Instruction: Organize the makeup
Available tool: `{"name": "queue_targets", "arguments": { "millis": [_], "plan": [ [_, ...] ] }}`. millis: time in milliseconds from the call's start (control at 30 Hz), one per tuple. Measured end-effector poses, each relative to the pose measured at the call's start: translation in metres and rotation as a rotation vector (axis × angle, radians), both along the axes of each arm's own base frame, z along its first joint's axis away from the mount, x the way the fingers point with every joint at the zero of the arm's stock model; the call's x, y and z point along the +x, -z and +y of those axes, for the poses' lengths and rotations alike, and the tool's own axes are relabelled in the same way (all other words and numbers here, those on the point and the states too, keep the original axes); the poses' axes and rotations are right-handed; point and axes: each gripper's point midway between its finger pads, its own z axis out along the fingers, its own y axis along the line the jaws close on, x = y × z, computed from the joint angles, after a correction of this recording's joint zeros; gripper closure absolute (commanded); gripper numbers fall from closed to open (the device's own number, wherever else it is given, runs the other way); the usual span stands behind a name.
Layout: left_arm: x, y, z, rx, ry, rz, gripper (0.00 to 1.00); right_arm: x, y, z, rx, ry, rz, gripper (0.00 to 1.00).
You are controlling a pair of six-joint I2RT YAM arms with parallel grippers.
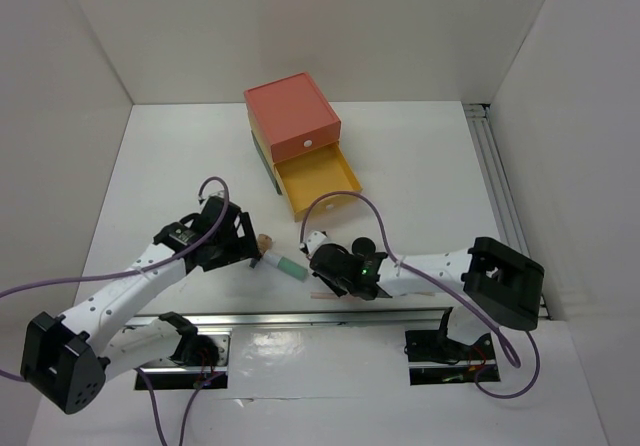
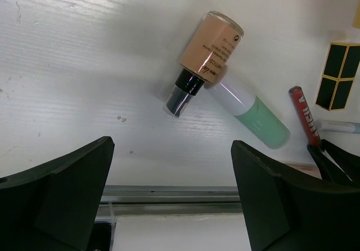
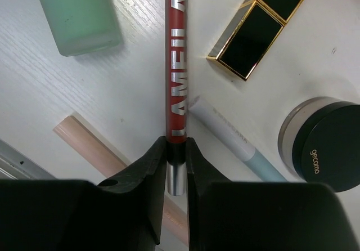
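My right gripper (image 3: 176, 155) is shut on the silver end of a thin red tube (image 3: 175, 65) lettered in silver, which is beside the tip of a white-and-blue pencil (image 3: 236, 144). Around it on the table lie a mint-green tube (image 3: 79, 14), a black-and-gold lipstick (image 3: 261, 23), a round black compact (image 3: 323, 147) and a thin pink pencil (image 3: 90, 147). My left gripper (image 2: 171, 195) is open and empty, just short of a peach foundation bottle (image 2: 211, 48) that touches the mint-green tube (image 2: 253, 116). The red tube (image 2: 304, 113) and lipstick (image 2: 337, 76) show at its right.
The orange-yellow-green drawer box (image 1: 292, 121) stands at the back centre with its yellow drawer (image 1: 318, 181) pulled out towards the arms. A metal rail (image 1: 300, 321) runs along the near edge. White walls enclose the table.
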Motion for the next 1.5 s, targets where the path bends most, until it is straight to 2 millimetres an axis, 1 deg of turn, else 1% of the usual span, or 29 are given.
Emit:
{"name": "queue_targets", "arguments": {
  "millis": [67,133,233,333,367,400,500,633,733,800,900,967,1033,1133,1200,1233,1267,1300,1367,1433,1500],
  "plan": [
    [0.000,0.000,0.000,0.002,0.000,0.002,0.01,0.001,-0.001,0.001,-0.006,-0.013,-0.007,0.84],
    [0.000,0.000,0.000,0.004,0.000,0.002,0.01,0.002,-0.003,0.002,-0.012,-0.026,-0.015,0.87],
    [0.001,0.000,0.000,0.010,0.000,0.008,0.01,0.006,-0.009,0.006,-0.016,-0.049,-0.031,0.88],
    [0.003,0.000,0.000,0.017,-0.003,0.010,0.01,0.012,-0.023,0.016,-0.003,-0.071,-0.057,0.88],
    [0.004,-0.001,-0.001,0.017,-0.003,0.009,0.01,0.014,-0.029,0.020,0.005,-0.077,-0.066,0.91],
    [0.005,-0.002,-0.001,0.017,-0.003,0.008,0.01,0.016,-0.036,0.024,0.014,-0.082,-0.076,0.91],
    [0.008,-0.006,-0.002,0.014,-0.004,-0.002,0.01,0.025,-0.065,0.032,0.048,-0.082,-0.129,0.91],
    [0.013,-0.016,-0.004,0.005,-0.006,-0.027,0.00,0.038,-0.122,0.042,0.131,-0.086,-0.231,0.91],
    [0.017,-0.027,-0.004,-0.002,-0.011,-0.058,0.00,0.052,-0.161,0.048,0.177,-0.083,-0.311,0.91],
    [0.020,-0.035,-0.004,-0.007,-0.015,-0.081,0.00,0.067,-0.184,0.048,0.185,-0.075,-0.365,0.91],
    [0.022,-0.041,-0.004,-0.010,-0.019,-0.100,0.00,0.095,-0.202,0.038,0.159,-0.068,-0.433,0.91],
    [0.022,-0.042,-0.003,-0.007,-0.016,-0.101,0.00,0.116,-0.203,0.029,0.112,-0.080,-0.457,0.91],
    [0.021,-0.041,-0.003,-0.003,-0.012,-0.098,0.00,0.137,-0.200,0.026,0.065,-0.124,-0.464,0.91],
    [0.020,-0.042,-0.002,0.007,0.006,-0.102,0.00,0.163,-0.186,0.021,-0.011,-0.205,-0.471,0.91],
    [0.020,-0.043,-0.002,0.007,0.013,-0.110,0.00,0.175,-0.174,0.018,-0.060,-0.263,-0.463,0.91],
    [0.020,-0.045,-0.001,0.008,0.021,-0.115,0.00,0.180,-0.169,0.017,-0.080,-0.292,-0.457,0.89],
    [0.019,-0.046,-0.002,0.004,0.026,-0.119,0.00,0.187,-0.165,0.017,-0.094,-0.312,-0.451,0.86],
    [0.019,-0.047,-0.002,0.001,0.031,-0.124,0.00,0.193,-0.162,0.017,-0.104,-0.330,-0.446,0.77],
    [0.018,-0.051,-0.004,-0.011,0.042,-0.137,0.00,0.204,-0.157,0.016,-0.111,-0.360,-0.439,0.54],
    [0.017,-0.054,-0.007,-0.020,0.065,-0.147,0.00,0.211,-0.153,0.014,-0.122,-0.381,-0.436,0.52],
    [0.017,-0.055,-0.009,-0.029,0.080,-0.153,0.00,0.216,-0.149,0.011,-0.131,-0.387,-0.428,0.45]
  ]
}}
